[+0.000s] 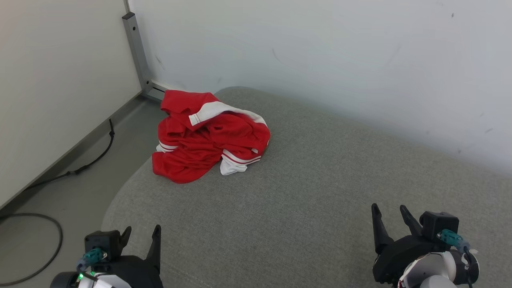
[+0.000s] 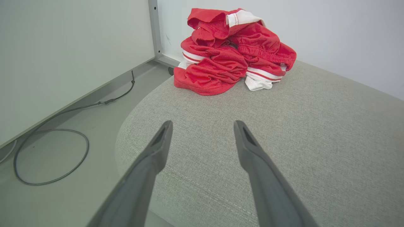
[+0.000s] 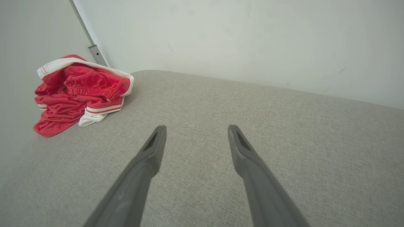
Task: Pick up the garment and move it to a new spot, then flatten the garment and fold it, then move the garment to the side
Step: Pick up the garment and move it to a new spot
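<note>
Now, garment (image 1: 208, 136): a crumpled red heap with white trim and thin red stripes on the white bands; the wrist views show a gathered elastic band across its upper folds.
Garment position: on the far left part of the grey cushion (image 1: 304, 192), at the rounded edge, close to the corner where the wall and the side panel meet.
Garment contact: it rests on the cushion fabric alone; neither gripper touches it.
White parts: one white band lies over the top of the heap, and a white hem sticks out at the near right side, flat on the cushion.
Left gripper (image 1: 143, 230): low at the near left edge of the cushion, its two dark fingers spread wide and holding nothing, pointing toward the garment and well apart from it.
Right gripper (image 1: 389, 208): over the near right part of the cushion, fingers likewise spread with nothing between them, farther from the garment than the left one.
Cushion: grey woven fabric with a rounded left end and a seam along the near edge.
Wall (image 1: 320, 48): pale, with a few faint scuffs, directly behind the cushion.
Side panel (image 1: 52, 80): white, running along the left.
Metal post (image 1: 136, 52): grey, standing in the corner just behind the garment.
Floor (image 1: 72, 192): grey, left of the cushion.
Cable (image 1: 94, 158): dark, lying along the foot of the side panel, with a loop nearer the robot.
</note>
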